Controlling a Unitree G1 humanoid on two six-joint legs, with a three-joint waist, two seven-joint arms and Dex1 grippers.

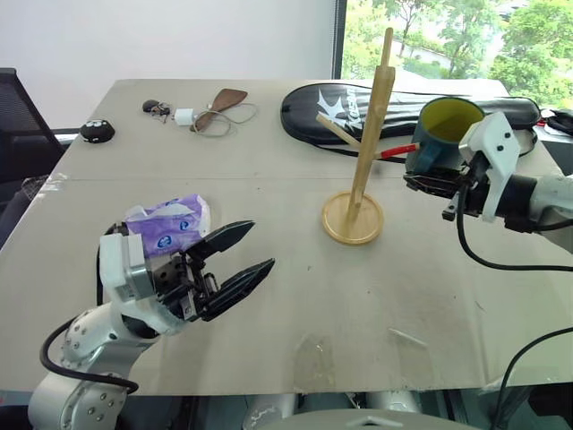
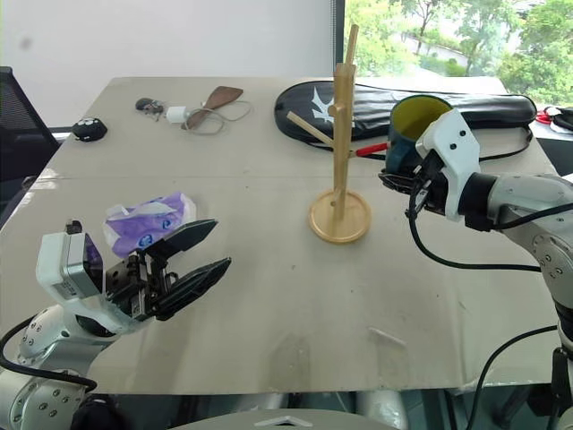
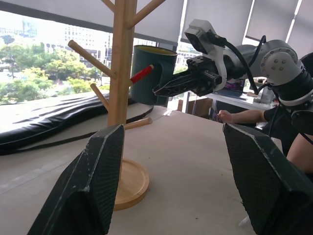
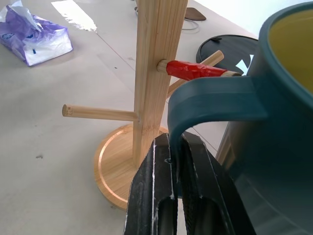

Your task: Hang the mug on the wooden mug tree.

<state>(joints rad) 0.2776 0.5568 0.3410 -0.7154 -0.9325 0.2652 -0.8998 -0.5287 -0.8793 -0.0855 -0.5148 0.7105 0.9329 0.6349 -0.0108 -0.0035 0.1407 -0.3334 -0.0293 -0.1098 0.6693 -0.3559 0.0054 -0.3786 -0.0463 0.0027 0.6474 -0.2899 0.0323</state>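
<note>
One wooden mug tree stood near the middle of the table, with bare tabletop all round its disc base and a broad open stretch running from it to the near edge. Just to its right, one mug hung in the air level with the red-taped peg, its handle pinched between the pressed-together fingers of the right gripper. Well off to the tree's near left, the left gripper hovered with fingers spread and empty, beside one purple tissue pack.
</note>
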